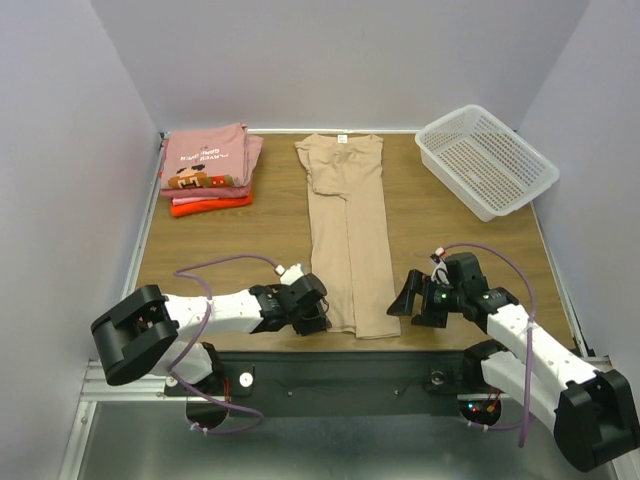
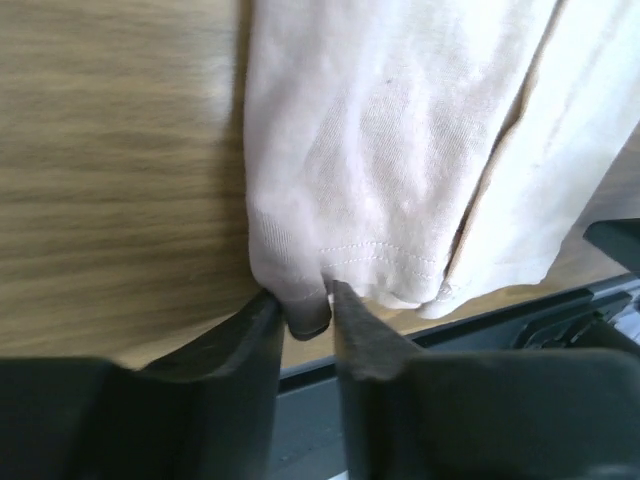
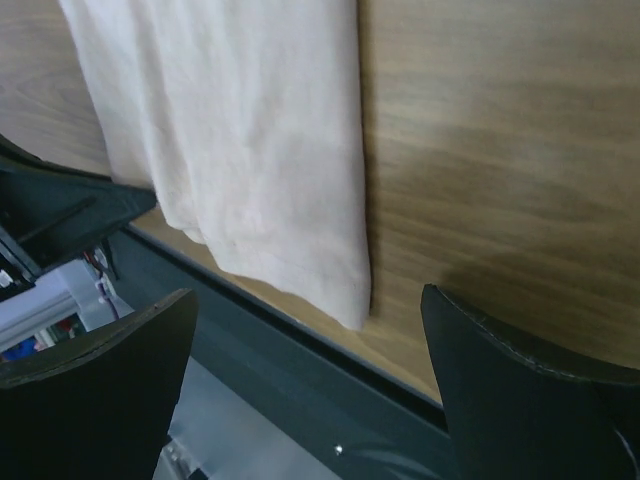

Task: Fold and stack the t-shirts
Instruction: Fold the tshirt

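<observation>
A tan t-shirt (image 1: 347, 225), folded into a long narrow strip, lies down the middle of the table. My left gripper (image 1: 318, 316) is shut on its near left hem corner (image 2: 305, 312) at the table's front edge. My right gripper (image 1: 406, 303) is open, just right of the shirt's near right corner (image 3: 345, 300), not touching it. A stack of folded pink tees with a cartoon print (image 1: 207, 160) lies on a red-orange tee (image 1: 205, 205) at the back left.
A white perforated basket (image 1: 487, 158) stands at the back right. The table's front edge and dark frame (image 3: 300, 380) run right under both grippers. Walls close in the left, right and back.
</observation>
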Available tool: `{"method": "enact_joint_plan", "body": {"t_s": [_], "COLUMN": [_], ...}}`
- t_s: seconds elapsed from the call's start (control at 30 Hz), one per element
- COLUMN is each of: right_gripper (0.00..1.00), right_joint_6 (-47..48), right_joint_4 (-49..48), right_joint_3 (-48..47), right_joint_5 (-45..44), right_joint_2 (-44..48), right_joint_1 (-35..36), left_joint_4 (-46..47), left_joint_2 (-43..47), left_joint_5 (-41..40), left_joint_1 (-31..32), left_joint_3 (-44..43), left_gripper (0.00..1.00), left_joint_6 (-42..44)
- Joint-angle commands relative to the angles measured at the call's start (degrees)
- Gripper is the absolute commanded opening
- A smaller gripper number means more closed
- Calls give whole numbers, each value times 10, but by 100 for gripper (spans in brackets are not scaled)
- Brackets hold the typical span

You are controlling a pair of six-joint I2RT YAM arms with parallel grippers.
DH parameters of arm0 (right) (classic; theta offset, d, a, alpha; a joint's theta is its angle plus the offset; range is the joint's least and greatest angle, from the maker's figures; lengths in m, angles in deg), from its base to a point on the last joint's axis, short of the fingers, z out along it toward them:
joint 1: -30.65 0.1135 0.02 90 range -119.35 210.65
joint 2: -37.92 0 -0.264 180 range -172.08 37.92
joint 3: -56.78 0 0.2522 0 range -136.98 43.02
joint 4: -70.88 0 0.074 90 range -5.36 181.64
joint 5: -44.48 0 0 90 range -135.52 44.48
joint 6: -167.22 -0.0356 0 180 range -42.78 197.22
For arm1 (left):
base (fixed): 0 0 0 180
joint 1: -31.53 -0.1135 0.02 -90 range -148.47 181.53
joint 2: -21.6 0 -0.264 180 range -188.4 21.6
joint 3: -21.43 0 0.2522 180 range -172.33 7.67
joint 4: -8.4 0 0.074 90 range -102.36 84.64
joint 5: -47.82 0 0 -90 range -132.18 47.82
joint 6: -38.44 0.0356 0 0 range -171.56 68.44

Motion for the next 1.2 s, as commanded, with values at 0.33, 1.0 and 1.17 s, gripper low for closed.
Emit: {"method": "enact_joint_plan", "body": {"t_s": [0.33,1.0,1.17], "right_gripper": [74,19,1], "right_joint_6": [0,-34,-33], "right_joint_4": [65,-45,-42], "right_joint_3": [8,54,59], "right_joint_5": [8,-74,-37], "right_joint_2": [5,-70,-41], "right_joint_1": [11,44,44], "left_joint_4": [-15,35,36], "left_joint_2": [16,13,20], "left_joint_5": [21,41,48], "left_joint_1": [-4,7,38], "left_joint_3": [58,71,66], "left_gripper": [4,0,0], "left_joint_6": [-8,-11,-17]}}
